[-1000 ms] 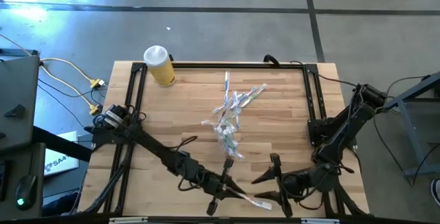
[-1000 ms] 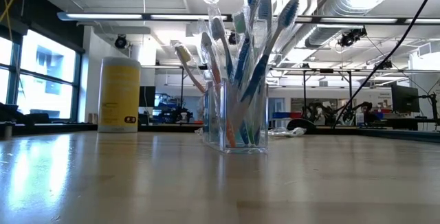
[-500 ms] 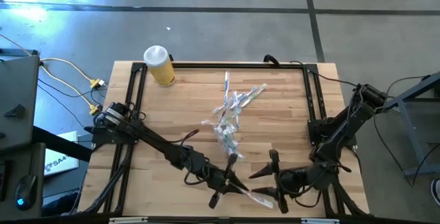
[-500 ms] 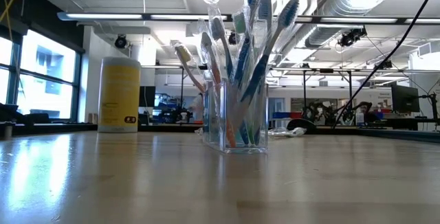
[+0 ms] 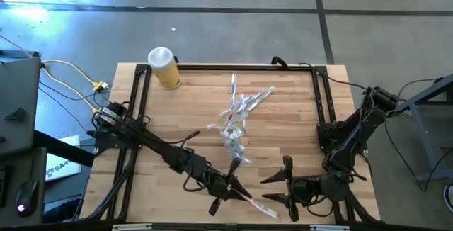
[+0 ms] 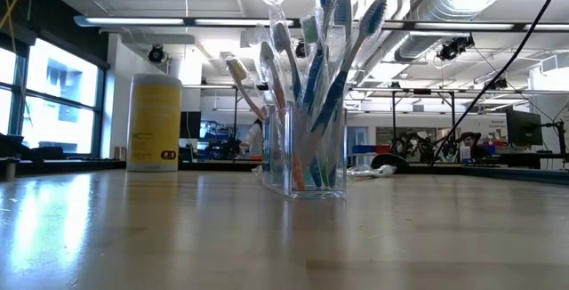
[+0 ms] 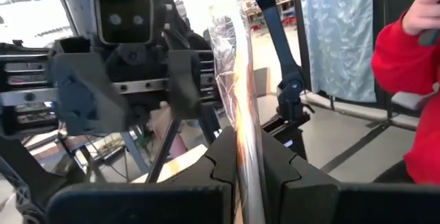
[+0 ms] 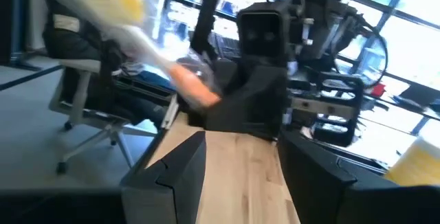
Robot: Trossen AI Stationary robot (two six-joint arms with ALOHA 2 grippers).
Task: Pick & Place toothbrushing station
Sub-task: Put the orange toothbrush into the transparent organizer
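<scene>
The clear cup point(image 5: 236, 121) with several toothbrushes point(image 6: 307, 103) stands on its base at the table's middle. Near the front edge, my left gripper point(image 5: 236, 188) is shut on one wrapped toothbrush point(image 5: 258, 203), which sticks out toward my right gripper point(image 5: 267, 188). My right gripper faces it, open, fingers point(image 8: 168, 172) apart with nothing between them. Its wrist view shows the toothbrush point(image 8: 175, 69) in front of it. Neither gripper appears in the low view. My left gripper pinches the wrapped toothbrush point(image 7: 246, 157) between its two fingers point(image 7: 227, 159). The fingers lie about level and point toward the table's right. The toothbrush runs on past the fingertips, its free end point(image 5: 272, 210) clear of the table.
A yellow bottle with a white cap point(image 5: 164, 66) stands at the far left corner. A black frame point(image 5: 138, 96) runs along the table's left, far and right sides. A person in a red sleeve point(image 7: 405, 66) shows beyond the table.
My left gripper has risen a little and turned slightly, still shut on the toothbrush, whose free end has stayed in front of my right gripper. The cup has not moved.
</scene>
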